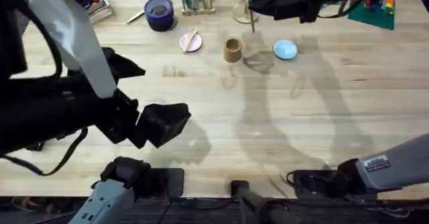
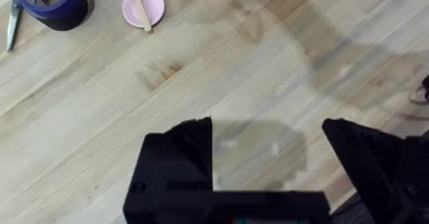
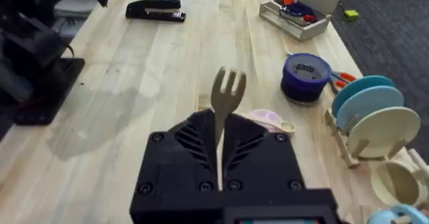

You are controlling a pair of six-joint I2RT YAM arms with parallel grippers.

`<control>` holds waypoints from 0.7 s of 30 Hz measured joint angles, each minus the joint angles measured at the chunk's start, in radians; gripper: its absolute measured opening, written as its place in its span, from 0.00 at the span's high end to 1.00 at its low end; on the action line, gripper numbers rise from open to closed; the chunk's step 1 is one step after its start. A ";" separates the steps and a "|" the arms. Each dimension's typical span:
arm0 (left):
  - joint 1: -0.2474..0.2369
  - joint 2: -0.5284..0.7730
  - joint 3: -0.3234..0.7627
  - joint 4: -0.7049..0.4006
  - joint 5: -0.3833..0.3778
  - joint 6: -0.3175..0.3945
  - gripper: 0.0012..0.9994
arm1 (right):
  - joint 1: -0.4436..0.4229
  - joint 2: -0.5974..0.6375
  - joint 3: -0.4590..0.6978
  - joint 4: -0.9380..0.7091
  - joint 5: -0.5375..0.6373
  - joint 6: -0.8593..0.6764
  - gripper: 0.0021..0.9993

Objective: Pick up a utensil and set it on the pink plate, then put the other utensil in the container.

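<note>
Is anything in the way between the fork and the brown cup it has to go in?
Nothing visible is. The right gripper holds the fork up in the air, and the brown cup stands alone with its top open. The pink plate with the spoon sits off to one side.

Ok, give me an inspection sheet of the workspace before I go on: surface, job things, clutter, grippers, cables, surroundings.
Surface: pale wooden table, no spills seen.
Job's things: small pale wooden spoon lies on the small round pink plate; small pale wooden fork held upright; small brown cylindrical cup stands apart from the plate.
Clutter: dark blue round tub, light-blue round plate, black stapler.
Grippers: left gripper open, holding nothing; right gripper shut on the fork.
Cables: black cable below the left arm.
Surroundings: rack of blue and cream plates.
</note>
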 joint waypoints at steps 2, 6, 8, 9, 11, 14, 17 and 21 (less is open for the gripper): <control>0.000 0.000 0.000 0.000 0.000 0.000 0.00 | 0.000 0.011 0.000 0.000 -0.006 -0.028 0.97; 0.000 0.000 0.000 0.000 0.000 0.000 0.01 | 0.000 0.029 0.000 0.001 -0.010 -0.084 0.97; 0.000 0.000 0.000 0.000 0.000 0.000 0.01 | 0.000 0.037 0.000 0.001 -0.012 -0.112 0.97; 0.000 0.000 0.000 0.000 0.000 0.000 0.01 | 0.000 0.041 0.000 0.002 -0.012 -0.127 0.97; 0.000 0.000 0.000 0.000 0.000 0.000 0.01 | 0.000 0.049 0.000 0.002 -0.013 -0.159 0.97; 0.000 0.000 0.000 0.000 0.000 0.000 0.01 | 0.000 0.068 0.000 0.003 -0.016 -0.203 0.97; 0.000 0.000 0.000 0.000 0.000 0.000 0.01 | 0.000 0.098 0.000 0.016 -0.023 -0.231 0.97; 0.000 0.000 0.000 -0.001 0.000 0.000 0.01 | 0.000 0.142 0.000 0.053 -0.043 -0.251 0.97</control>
